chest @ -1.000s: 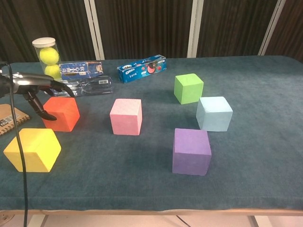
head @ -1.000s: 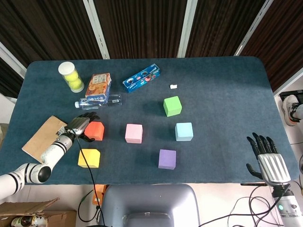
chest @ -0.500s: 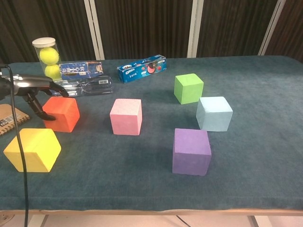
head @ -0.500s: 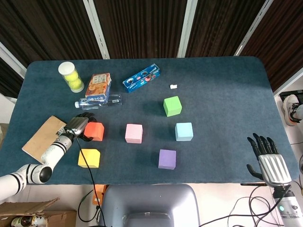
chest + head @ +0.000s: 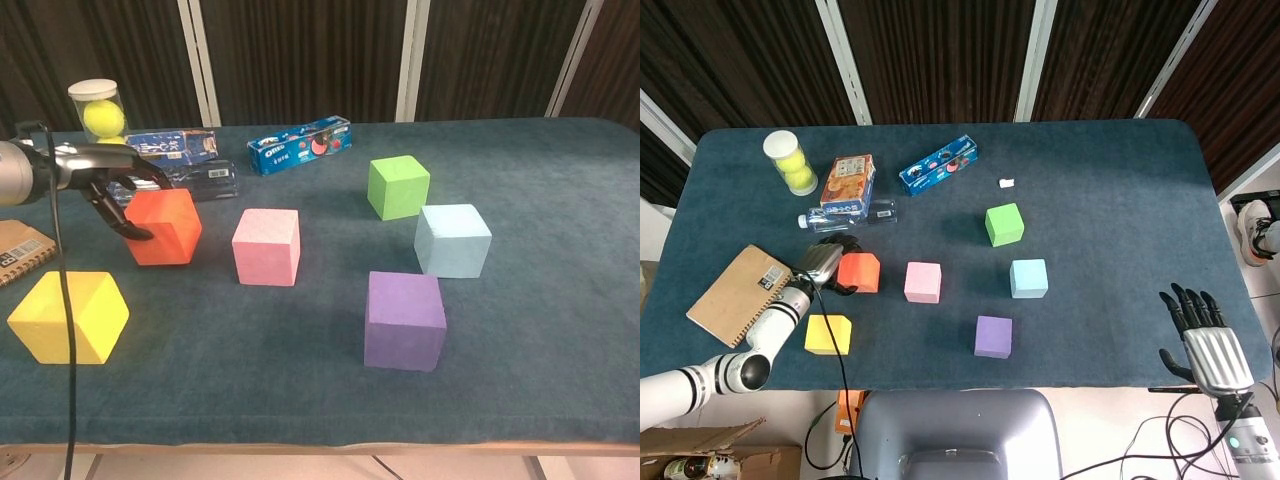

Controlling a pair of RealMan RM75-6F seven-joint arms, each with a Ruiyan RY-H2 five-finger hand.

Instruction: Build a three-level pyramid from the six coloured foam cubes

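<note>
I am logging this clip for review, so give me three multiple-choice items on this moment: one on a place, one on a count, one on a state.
1. Which cube lies nearest the green cube?
A. light blue
B. yellow
C. orange

2. How many foam cubes are on the table?
A. four
B. five
C. six

3. What is the left hand doing?
A. resting open on the notebook
B. gripping the orange cube
C. holding the water bottle

Answers:
1. A, the light blue cube sits just in front of the green one, the others far off to the left.
2. C, since orange, yellow, pink, purple, green and light blue all show.
3. B, its fingers wrap the tilted orange cube in the chest view.
</note>
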